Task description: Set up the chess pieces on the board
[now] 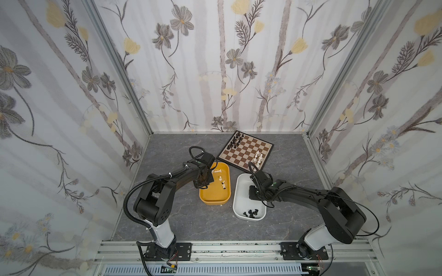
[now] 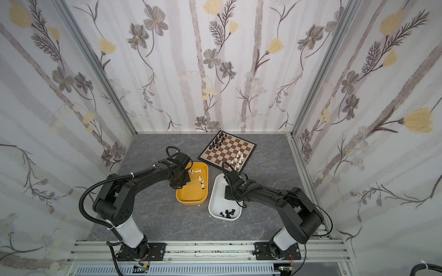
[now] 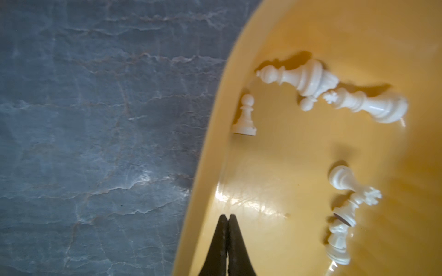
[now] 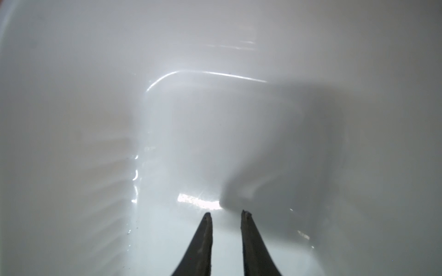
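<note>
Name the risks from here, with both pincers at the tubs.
The left pincer is shut on nothing beside the yellow tub's wall; it could knock the pawn lying there.
The white pieces lie overlapping, so one grasp may drag two.
The right pincer hangs over bare white tub, away from the black pieces: closing grabs nothing.

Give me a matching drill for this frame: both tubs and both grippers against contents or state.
Things:
1. rounded yellow plastic tub
2. rounded white plastic tub
3. left gripper
4. right gripper

States:
A. open, nothing between the jaws
B. holds loose tiny black plastic chess pieces
C. shut, nothing held
D. holds loose tiny white plastic chess pieces

Pairs: 1-D, 2-B, 3-C, 4-A
</note>
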Controlling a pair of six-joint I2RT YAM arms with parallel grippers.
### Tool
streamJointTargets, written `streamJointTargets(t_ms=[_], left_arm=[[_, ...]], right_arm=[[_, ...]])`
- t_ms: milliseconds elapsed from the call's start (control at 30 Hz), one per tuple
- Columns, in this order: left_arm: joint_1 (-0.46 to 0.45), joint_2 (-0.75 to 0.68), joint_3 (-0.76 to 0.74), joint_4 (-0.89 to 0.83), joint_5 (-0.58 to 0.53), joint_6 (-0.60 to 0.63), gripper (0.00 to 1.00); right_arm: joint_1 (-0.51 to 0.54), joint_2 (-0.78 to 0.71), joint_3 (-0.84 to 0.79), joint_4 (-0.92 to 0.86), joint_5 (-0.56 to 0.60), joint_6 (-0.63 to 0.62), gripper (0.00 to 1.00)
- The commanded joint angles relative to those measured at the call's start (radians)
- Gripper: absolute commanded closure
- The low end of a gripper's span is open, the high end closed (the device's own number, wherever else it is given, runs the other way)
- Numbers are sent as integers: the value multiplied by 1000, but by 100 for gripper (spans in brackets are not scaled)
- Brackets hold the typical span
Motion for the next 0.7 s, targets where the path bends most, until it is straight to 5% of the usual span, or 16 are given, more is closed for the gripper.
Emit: streamJointTargets(t_ms=[0, 333, 667], left_arm=[[29, -7, -21, -17, -30, -30, 100], [163, -74, -87, -46, -52, -28, 100], [337, -147, -148, -70, -40, 31, 98]], right_arm=[[-23, -17, -15, 6, 26, 17, 69], [-173, -92, -103, -12, 76, -12, 59], [-444, -250, -196, 1, 73, 9, 54]])
